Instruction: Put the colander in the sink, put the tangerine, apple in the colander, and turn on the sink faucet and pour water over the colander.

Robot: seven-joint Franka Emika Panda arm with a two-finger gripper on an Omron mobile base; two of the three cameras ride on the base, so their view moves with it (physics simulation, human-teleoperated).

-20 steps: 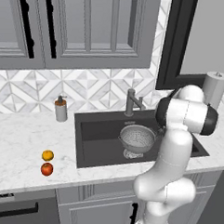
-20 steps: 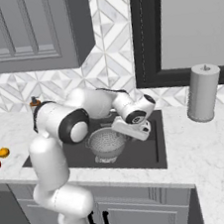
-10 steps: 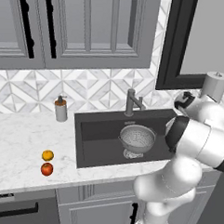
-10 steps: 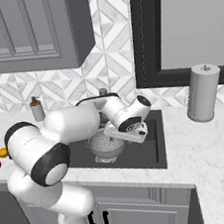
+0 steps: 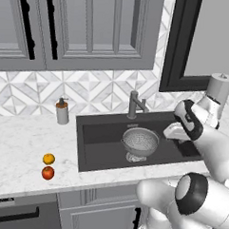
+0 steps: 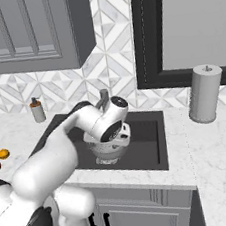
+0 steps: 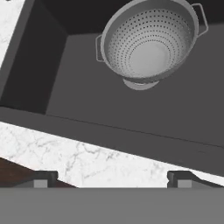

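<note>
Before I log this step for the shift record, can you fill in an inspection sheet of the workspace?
Surface: white marbled counter around a large dark grey rectangular sink.
Job's things: round silver perforated metal colander sits upright in the sink, holding no fruit; small orange tangerine and small red apple lie close together on the counter left of the sink; dark grey post faucet behind the basin, no water seen.
Clutter: small grey soap dispenser; grey paper towel roll.
Hand: open, holding nothing, over the sink's front edge.
Cables: nothing seen.
Surroundings: grey cabinets, patterned tile backsplash, dark-framed window.
</note>
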